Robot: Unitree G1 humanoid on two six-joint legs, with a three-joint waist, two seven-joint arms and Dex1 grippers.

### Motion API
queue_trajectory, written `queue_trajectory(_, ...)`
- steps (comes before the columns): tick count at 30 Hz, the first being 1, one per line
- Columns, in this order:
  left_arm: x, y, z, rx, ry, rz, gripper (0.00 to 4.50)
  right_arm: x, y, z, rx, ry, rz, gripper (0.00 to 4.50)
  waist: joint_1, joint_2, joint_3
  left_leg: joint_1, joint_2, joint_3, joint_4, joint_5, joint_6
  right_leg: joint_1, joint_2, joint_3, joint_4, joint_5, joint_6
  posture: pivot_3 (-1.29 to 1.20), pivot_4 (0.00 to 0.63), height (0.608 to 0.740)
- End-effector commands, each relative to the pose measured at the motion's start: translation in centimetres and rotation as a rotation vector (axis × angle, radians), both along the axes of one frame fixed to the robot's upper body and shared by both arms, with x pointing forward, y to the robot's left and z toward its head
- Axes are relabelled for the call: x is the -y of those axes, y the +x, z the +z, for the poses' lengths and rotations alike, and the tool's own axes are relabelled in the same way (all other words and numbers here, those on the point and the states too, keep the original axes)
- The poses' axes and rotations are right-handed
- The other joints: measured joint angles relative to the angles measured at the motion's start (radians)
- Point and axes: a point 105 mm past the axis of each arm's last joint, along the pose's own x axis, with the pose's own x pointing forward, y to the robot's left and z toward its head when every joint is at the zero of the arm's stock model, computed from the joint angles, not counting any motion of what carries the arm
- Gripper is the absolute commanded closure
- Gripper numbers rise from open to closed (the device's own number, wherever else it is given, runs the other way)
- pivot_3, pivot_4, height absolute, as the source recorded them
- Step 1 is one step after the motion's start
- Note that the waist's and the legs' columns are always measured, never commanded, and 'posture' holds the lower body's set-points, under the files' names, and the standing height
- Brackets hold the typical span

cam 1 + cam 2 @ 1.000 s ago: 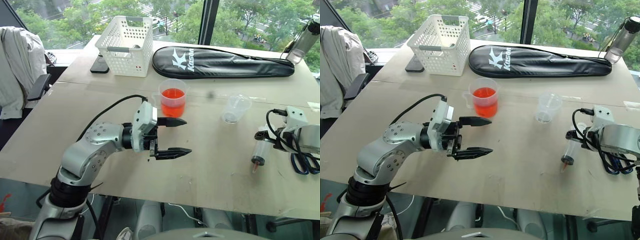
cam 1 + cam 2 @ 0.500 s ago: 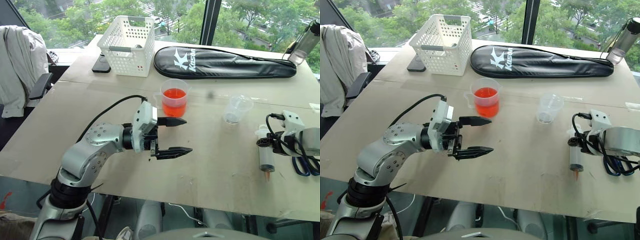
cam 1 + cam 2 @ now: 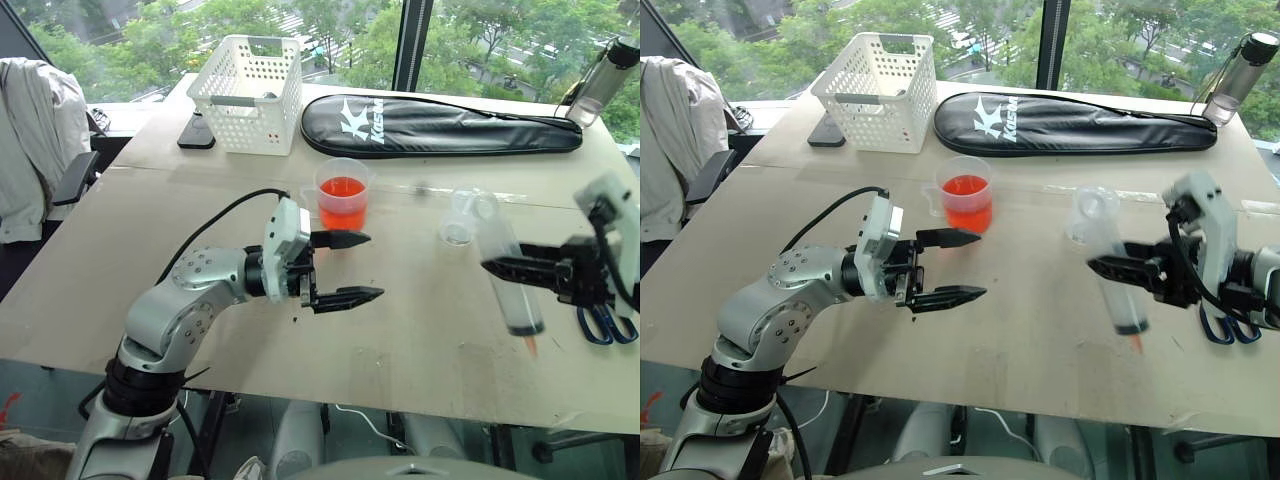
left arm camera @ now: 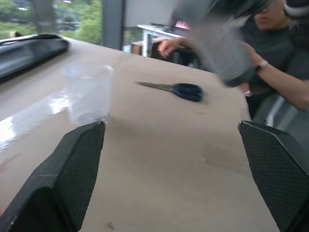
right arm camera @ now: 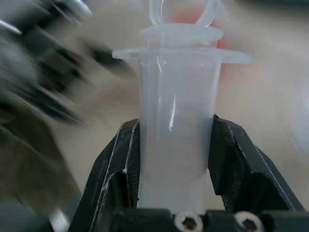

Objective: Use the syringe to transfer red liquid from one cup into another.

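While the left claw (image 3: 340, 268) hovers spread and empty over the table (image 3: 420, 340), we see the handled beaker (image 3: 343, 195) of red liquid (image 3: 343, 188) just beyond its far finger. Farther right, the small clear cup (image 3: 462, 222) stands near the right claw (image 3: 1118, 268), which is clenched around the syringe (image 3: 1112, 275), lifted off the table, reddish nozzle down. Blue-handled scissors (image 3: 603, 326) lie behind that claw.
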Motion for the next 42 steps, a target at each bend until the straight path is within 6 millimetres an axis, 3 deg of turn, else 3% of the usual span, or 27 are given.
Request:
queue_trajectory(1,-1.7,0.9,1.1,0.0,-0.057,0.102,0.0,-2.9,3.6,3.0,0.063,0.19,-0.036,2.97,-0.004,-0.002,0.0,0.001,0.0,0.001,0.0,0.0,0.0,0.0,0.0,0.001,0.0,0.0,0.0,0.0,0.15,0.724)
queue_trajectory(3,-2.6,1.1,1.6,-0.002,-0.09,0.155,0.0,-4.6,5.6,5.2,0.145,0.336,-0.043,2.97,-0.008,-0.002,0.0,-0.001,0.0,0.002,-0.001,0.0,0.0,-0.001,0.0,0.002,0.0,0.001,-0.002,0.0,0.15,0.724)
queue_trajectory(7,-6.0,2.7,3.1,0.055,-0.126,0.357,0.0,-8.2,8.9,6.0,0.387,0.37,-0.097,2.97,0.004,-0.002,0.0,-0.004,-0.001,0.005,-0.003,0.0,0.0,-0.005,0.0,0.005,0.0,0.004,0.001,0.0,0.15,0.724)
queue_trajectory(14,-12.8,5.2,7.6,0.206,-0.187,0.714,0.0,-12.4,12.7,3.9,0.516,0.384,-0.182,2.97,0.02,-0.002,0.0,-0.019,0.0,0.004,-0.001,0.0,-0.001,-0.02,-0.001,0.002,0.003,0.005,0.001,0.0,0.15,0.724)
queue_trajectory(18,-14.1,6.1,9.8,0.262,-0.182,0.805,0.0,-14.0,14.0,3.0,0.613,0.319,-0.229,2.97,0.019,-0.002,0.0,-0.019,-0.001,0.005,0.0,0.0,-0.001,-0.02,-0.001,0.002,0.006,0.005,0.001,0.0,0.15,0.724)
queue_trajectory(24,-13.8,6.6,14.2,0.297,-0.195,0.76,0.0,-14.8,15.3,1.8,0.691,0.234,-0.292,2.97,0.017,-0.003,0.0,-0.017,-0.001,0.003,0.002,0.0,-0.001,-0.02,-0.001,0.001,0.013,0.005,0.001,0.0,0.15,0.724)
queue_trajectory(28,-12.3,7.1,15.9,0.3,-0.128,0.705,0.0,-15.1,15.4,0.9,0.718,0.202,-0.321,2.97,0.014,-0.003,0.0,-0.017,-0.001,0.003,0.002,0.0,-0.001,-0.02,-0.001,0.001,0.013,0.005,0.001,0.0,0.15,0.724)
queue_trajectory(37,-8.1,9.3,15.7,0.269,-0.042,0.685,0.0,-14.2,16.0,-0.9,0.684,0.15,-0.5,2.97,0.015,-0.003,0.0,-0.017,-0.001,0.003,0.003,0.001,-0.001,-0.021,-0.001,0.001,0.014,0.005,0.001,0.0,0.15,0.724)
queue_trajectory(42,-7.5,10.8,15.0,0.282,-0.004,0.752,0.0,-14.4,16.0,-0.8,0.668,0.162,-0.552,2.97,0.011,-0.003,0.0,-0.017,-0.001,0.003,0.003,0.001,-0.001,-0.021,-0.001,0.001,0.015,0.005,0.001,0.0,0.15,0.724)
